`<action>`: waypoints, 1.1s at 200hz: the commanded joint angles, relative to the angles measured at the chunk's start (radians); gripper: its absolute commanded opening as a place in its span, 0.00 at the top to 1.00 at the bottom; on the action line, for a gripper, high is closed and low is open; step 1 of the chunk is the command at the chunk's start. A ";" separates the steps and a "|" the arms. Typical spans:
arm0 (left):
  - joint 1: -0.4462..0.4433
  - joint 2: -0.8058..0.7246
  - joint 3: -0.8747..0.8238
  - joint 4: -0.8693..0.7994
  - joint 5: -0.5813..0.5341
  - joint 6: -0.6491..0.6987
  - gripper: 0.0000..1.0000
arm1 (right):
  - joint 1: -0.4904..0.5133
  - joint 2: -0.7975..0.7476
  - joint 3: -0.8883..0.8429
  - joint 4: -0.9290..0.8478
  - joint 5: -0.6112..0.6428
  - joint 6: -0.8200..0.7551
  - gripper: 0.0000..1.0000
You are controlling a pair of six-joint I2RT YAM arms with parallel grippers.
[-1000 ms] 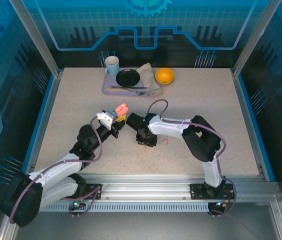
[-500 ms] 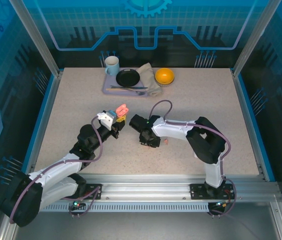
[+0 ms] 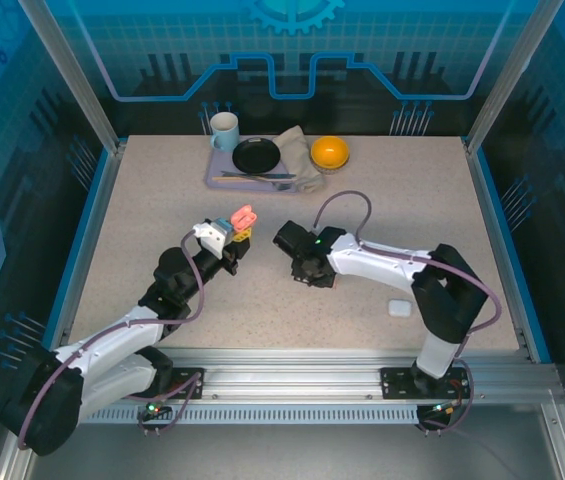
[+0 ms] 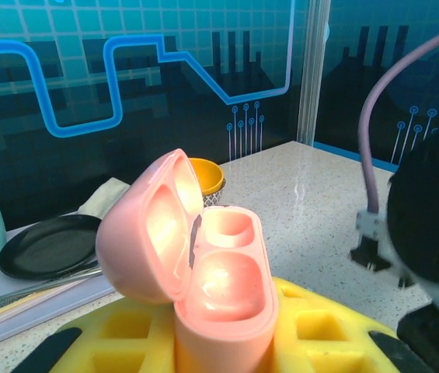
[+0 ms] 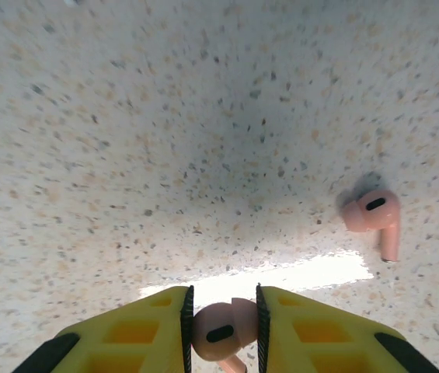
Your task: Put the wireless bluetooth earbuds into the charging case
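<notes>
Speckled beige counter (image 3: 162,200) inside a blue-lit enclosure. At the far edge there's a lavender tray (image 3: 212,178) with a pale mug (image 3: 224,129), a black plate (image 3: 256,154), a crumpled cloth (image 3: 300,160) and an orange bowl (image 3: 329,152).

Left pincer (image 4: 223,342) is clamped on an open pink rounded charging case (image 4: 223,272). It's held upright off the counter between the yellow pads (image 4: 320,330), lid flipped back to the left, inner wells facing the wrist camera.

Right pincer (image 5: 221,326) sits low over the middle of the counter. Its jaws are narrow, pinching a tiny pink stemmed earbud (image 5: 221,332) between them. A second pink stemmed earbud (image 5: 374,216) lies on the counter ahead and to the right in that wrist view, clear of the pincer.

From above, the pink case and the right pincer are near each other but apart. A small white rounded case (image 3: 398,308) lies on its own toward the near right, beside the right arm.
</notes>
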 commanded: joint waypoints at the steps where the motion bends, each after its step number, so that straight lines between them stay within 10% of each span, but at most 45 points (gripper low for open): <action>1: -0.004 -0.016 0.037 0.003 0.008 0.002 1.00 | -0.029 -0.092 -0.006 -0.019 0.064 -0.025 0.73; 103: -0.005 0.067 0.123 -0.017 0.125 -0.004 1.00 | -0.081 -0.370 0.148 0.220 0.116 -0.346 0.73; 220: -0.061 0.264 0.248 0.116 -0.075 0.021 1.00 | -0.047 -0.313 0.132 0.697 -0.087 -0.414 0.75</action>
